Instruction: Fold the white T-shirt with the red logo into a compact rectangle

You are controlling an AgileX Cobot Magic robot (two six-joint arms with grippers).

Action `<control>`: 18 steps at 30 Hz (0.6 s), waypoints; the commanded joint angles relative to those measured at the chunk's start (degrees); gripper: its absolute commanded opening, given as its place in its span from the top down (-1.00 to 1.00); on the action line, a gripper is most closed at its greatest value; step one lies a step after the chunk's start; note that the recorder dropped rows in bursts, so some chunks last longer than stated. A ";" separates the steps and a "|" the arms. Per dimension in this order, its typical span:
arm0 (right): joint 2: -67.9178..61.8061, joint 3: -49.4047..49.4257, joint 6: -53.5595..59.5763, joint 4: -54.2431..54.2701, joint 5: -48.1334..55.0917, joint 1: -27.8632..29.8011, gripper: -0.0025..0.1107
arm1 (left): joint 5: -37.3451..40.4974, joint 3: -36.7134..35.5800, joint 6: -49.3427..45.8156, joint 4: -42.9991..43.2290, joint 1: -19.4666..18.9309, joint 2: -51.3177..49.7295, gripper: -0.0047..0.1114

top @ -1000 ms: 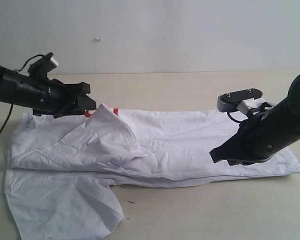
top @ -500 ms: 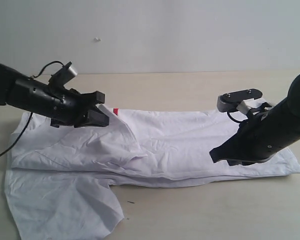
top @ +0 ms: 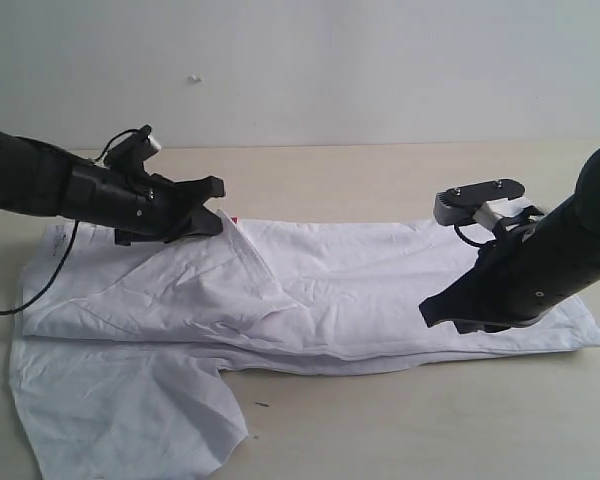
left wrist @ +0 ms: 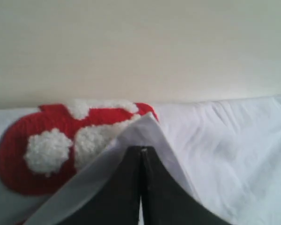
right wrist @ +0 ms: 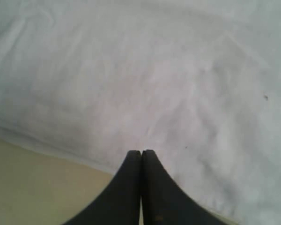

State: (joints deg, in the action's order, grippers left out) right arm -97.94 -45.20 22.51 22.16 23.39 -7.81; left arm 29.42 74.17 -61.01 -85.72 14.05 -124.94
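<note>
The white T-shirt [top: 360,280] lies folded lengthwise across the table, one sleeve [top: 130,420] spread at the front left. My left gripper [top: 220,212] is shut on the raised corner of a folded-over flap near the shirt's far edge. In the left wrist view the closed tips [left wrist: 141,149] sit in a peak of white cloth [left wrist: 234,140], beside the end of the red logo [left wrist: 18,154] with its fluffy white letters. Only a sliver of that logo [top: 232,220] shows in the exterior view. My right gripper [top: 430,312] is shut with nothing between its tips [right wrist: 141,152], low over the shirt [right wrist: 154,84] by its near edge.
The tan table [top: 380,170] runs beyond the shirt to a pale wall at the back. A black cable [top: 50,270] loops from the left arm over the shirt's left end. The right arm's camera bracket [top: 475,200] stands above the shirt's right part.
My left gripper moved right to the flap's corner and shut on it. Less of the red logo shows now. The right arm has not moved.
</note>
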 commanded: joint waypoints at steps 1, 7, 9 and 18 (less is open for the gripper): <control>0.48 0.28 0.47 0.12 -0.39 0.15 0.96 | 9.26 0.46 0.87 8.13 -2.95 5.19 0.92; 0.48 0.28 0.47 0.12 0.00 0.15 0.96 | 20.87 0.46 23.88 37.68 -6.68 11.79 0.92; 0.48 0.28 0.47 0.12 0.00 0.15 0.96 | 26.44 -0.51 29.41 45.21 -6.93 13.28 0.92; 0.48 0.28 0.47 0.23 0.17 0.15 0.96 | 38.18 -11.50 18.15 45.65 -2.26 17.79 0.25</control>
State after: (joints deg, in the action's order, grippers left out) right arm -97.94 -45.20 22.61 22.16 23.39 -7.81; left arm 65.82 65.41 -37.61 -38.08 9.46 -109.29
